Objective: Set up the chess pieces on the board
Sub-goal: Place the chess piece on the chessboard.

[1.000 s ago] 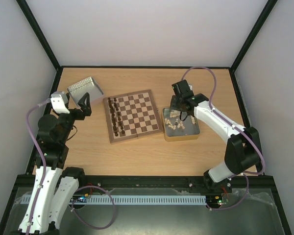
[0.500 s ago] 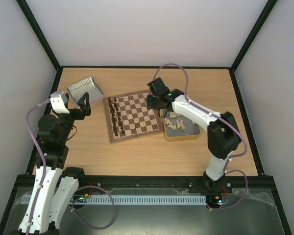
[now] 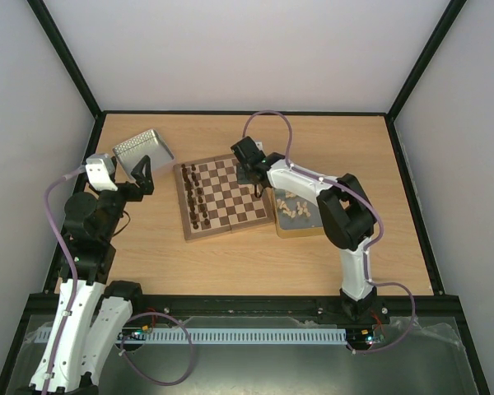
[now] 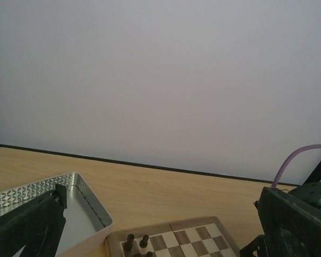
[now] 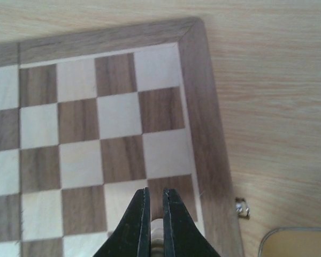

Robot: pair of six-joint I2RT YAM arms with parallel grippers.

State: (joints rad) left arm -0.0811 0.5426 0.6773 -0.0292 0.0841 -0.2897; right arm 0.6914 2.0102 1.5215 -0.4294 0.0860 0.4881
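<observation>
Right gripper [image 5: 155, 195]: my fingers [image 5: 139, 225] are pressed almost together, pinching a cream chess piece [image 5: 156, 231]. Only a pale sliver shows between them, so I cannot tell its kind.
Under the tips: the chessboard [image 5: 117, 112], with bare squares beside its right border and its far right corner ahead of me.
Right wrist: turned down over the board's right edge.
Right arm: it rises from its base at the near edge of the table [image 3: 230, 255] and bends at the elbow. The forearm then reaches left and away to the board, with the purple cable [image 3: 272, 119] looping above it.
Beside the board: a small shiny bit [image 5: 242, 207] lies on the table just off the border. I cannot tell what it is.
Right tin [image 3: 305, 233]: it touches or nearly touches the board's right side and holds the loose cream pieces [image 3: 295, 206].
Dark pieces [image 3: 193, 197]: they stand in two files along the board's left side.
Left gripper [image 3: 142, 174]: its fingers are spread wide and hold nothing. It is raised to the left of the board.
Left arm: folded back on itself and held high, with its wrist camera looking level toward the back wall.
Left tin [image 3: 140, 146]: tilted, near the far left corner and just beyond my left fingers. Nothing shows in it.
</observation>
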